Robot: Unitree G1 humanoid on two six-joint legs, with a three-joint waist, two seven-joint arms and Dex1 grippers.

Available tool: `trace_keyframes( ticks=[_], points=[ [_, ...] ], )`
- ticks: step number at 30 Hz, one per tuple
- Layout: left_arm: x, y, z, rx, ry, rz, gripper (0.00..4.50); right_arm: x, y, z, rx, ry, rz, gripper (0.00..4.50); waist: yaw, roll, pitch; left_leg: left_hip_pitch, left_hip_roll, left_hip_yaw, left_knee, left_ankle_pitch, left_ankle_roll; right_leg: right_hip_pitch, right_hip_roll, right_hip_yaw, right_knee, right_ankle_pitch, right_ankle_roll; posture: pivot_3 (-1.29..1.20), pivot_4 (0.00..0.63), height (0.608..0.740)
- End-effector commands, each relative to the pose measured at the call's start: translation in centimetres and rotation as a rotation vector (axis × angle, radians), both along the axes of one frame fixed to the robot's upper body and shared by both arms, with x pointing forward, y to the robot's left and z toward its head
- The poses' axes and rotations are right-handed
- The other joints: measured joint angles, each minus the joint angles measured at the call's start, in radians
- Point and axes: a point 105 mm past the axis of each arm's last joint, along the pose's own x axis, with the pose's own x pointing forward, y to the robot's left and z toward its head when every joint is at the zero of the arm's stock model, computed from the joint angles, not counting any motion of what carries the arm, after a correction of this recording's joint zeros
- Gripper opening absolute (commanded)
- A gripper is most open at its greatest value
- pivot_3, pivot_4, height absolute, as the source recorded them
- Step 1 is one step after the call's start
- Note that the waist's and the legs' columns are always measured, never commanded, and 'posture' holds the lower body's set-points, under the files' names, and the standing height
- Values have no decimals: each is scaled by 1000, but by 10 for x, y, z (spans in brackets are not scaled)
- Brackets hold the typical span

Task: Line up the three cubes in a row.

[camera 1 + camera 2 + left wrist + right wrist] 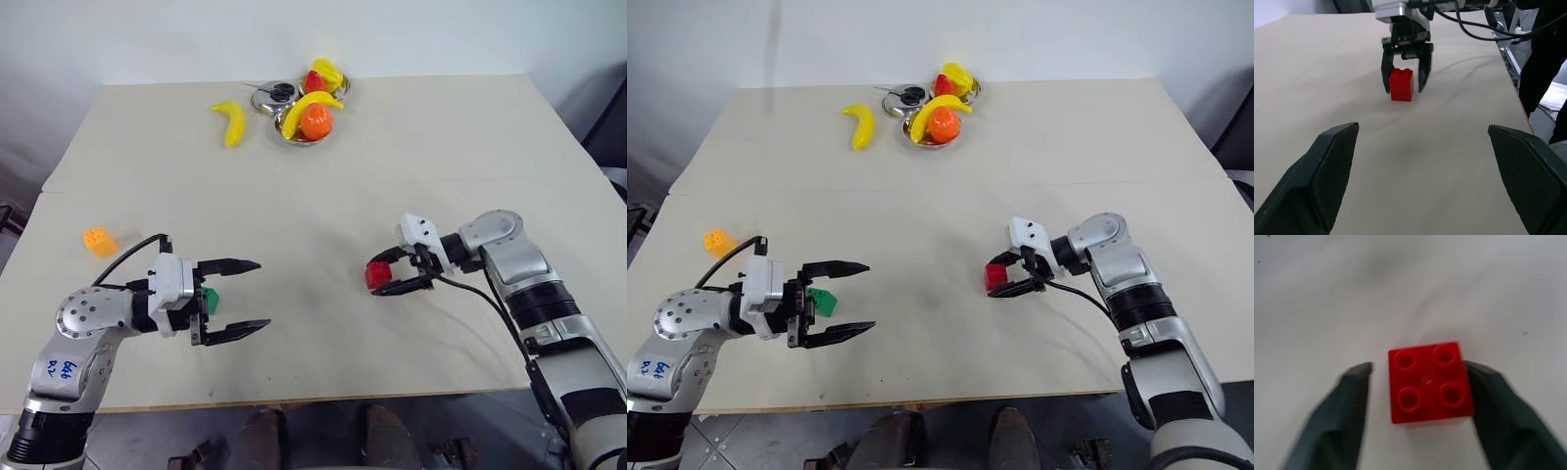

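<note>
Grippers are standing over the near part of the surface (411, 147). The left gripper (247, 296) is gaping wide and empty, half hiding the green cube (822, 302) behind it. The right gripper (1403, 78) is straddling the red cube (1429, 383); its wrist view is showing a gap on one side with the jaws spread, the cube sitting on the surface. The orange-yellow cube (99, 240) is lying farther left. Bananas (231, 122) and bowls (304, 125) are sitting at the far edge.
</note>
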Motion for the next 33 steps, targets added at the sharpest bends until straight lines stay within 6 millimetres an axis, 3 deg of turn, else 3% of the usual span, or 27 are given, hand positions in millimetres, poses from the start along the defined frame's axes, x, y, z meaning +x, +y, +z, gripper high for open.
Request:
trace_keyframes(
  ticks=[1, 2, 4, 8, 12, 13, 15, 18, 21, 24, 27, 30, 33],
  points=[
    [1, 7, 8, -20, -42, 32, 4500, -5, -10, 31, 67, -100, 37, 4231, 0, 0, 0, 0, 0, 0, 0, 0, 0, 0, 0, 0, 0, 0, 0, 0, 150, 740],
    [1, 9, 8, -26, -42, 41, 4500, -6, -13, 36, 93, -127, 41, 4468, 1, 0, 0, 0, 0, 0, 0, 0, 0, 0, 0, 0, 0, 0, 0, 0, 150, 740],
    [1, 14, 12, -41, -57, 73, 4500, -16, -21, 45, 164, -126, 57, 4468, 5, 0, 0, 0, 0, 0, 0, 0, 0, 0, 0, 0, 0, 0, 0, 0, 150, 740],
    [0, 42, 31, -108, -72, 212, 4500, -34, -38, 73, 357, -306, 92, 4468, 10, -1, 0, 0, 0, 0, -1, 0, 0, 0, 0, 0, -1, 0, 0, 0, 150, 740],
    [-10, 78, 32, -52, -73, 357, 4500, -51, -52, 71, 401, -289, 72, 4468, 9, -1, 0, 0, 1, 0, -1, 0, 0, 0, 0, 0, -1, 0, 0, 0, 150, 740],
    [-13, 89, 29, -48, -67, 403, 4500, -56, -54, 69, 409, -285, 70, 4468, 9, -1, 1, 0, 1, 0, -1, -1, 0, 0, 0, 0, -1, 0, 0, 0, 150, 740],
    [-23, 131, 20, -65, -54, 583, 4500, -65, -57, 62, 454, -197, 22, 4468, 7, -1, 0, 0, 1, 1, -1, -1, 0, 0, 1, 0, -2, 0, 0, 0, 150, 740],
    [-51, 191, 1, -122, 5, 857, 4500, -71, -54, 56, 508, -243, 8, 4468, 4, -1, 0, 1, 6, 2, -1, -3, -2, 0, 5, 0, -3, 0, 0, 0, 150, 740],
    [-82, 215, -26, -85, 124, 940, 4500, -72, -51, 56, 539, -255, -19, 4468, -1, -3, 1, 2, 10, 3, 0, -5, -4, 0, 8, 0, -3, -1, -2, 0, 150, 740],
    [-95, 227, -41, -65, 189, 968, 4500, -75, -50, 52, 517, -251, -6, 4468, 11, -3, 1, 2, 11, 3, 1, -5, -5, 0, 9, 0, -3, -2, -4, 0, 150, 740],
    [-94, 225, -50, -31, 208, 937, 4500, -75, -52, 50, 508, -255, -17, 4468, 21, -5, 0, 3, 11, 2, 1, -7, -6, 0, 9, 0, -3, -3, -6, 0, 150, 740],
    [-83, 212, -48, -29, 191, 861, 4500, -74, -57, 50, 495, -259, -28, 4468, 22, -5, 0, 4, 12, 3, 2, -8, -6, 0, 9, 0, -3, -3, -7, 0, 150, 740],
    [-52, 175, -36, 32, 150, 617, 4500, -77, -62, 55, 468, -265, -27, 4468, 26, -5, 0, 4, 12, 3, 1, -8, -6, 0, 9, 0, -2, -4, -7, 0, 150, 740]
  ],
)
